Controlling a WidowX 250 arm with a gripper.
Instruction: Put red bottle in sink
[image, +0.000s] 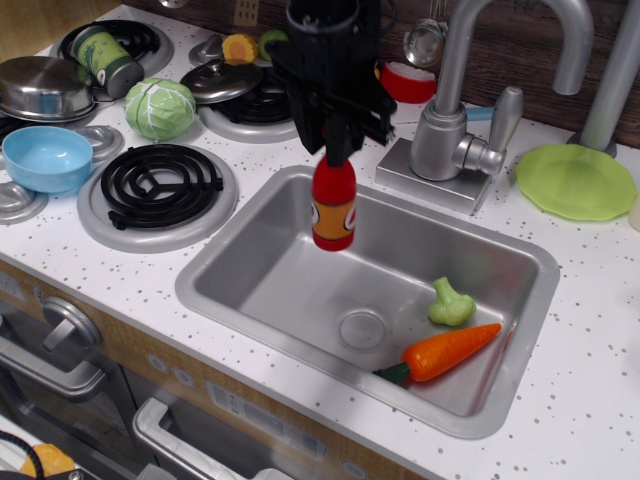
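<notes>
the end effector (338, 150) hides the red bottle's (333, 207) cap, pinching it upright above the sink (250, 290). inside the sink, a carrot (446, 352) and broccoli (450, 303) lie right of the drain.

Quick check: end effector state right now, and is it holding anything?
End effector: closed on the cap end of the red bottle, which hangs upright over the sink.

Glossy plastic red bottle (333, 208); smooth matt-metal sink (300, 275).
</notes>
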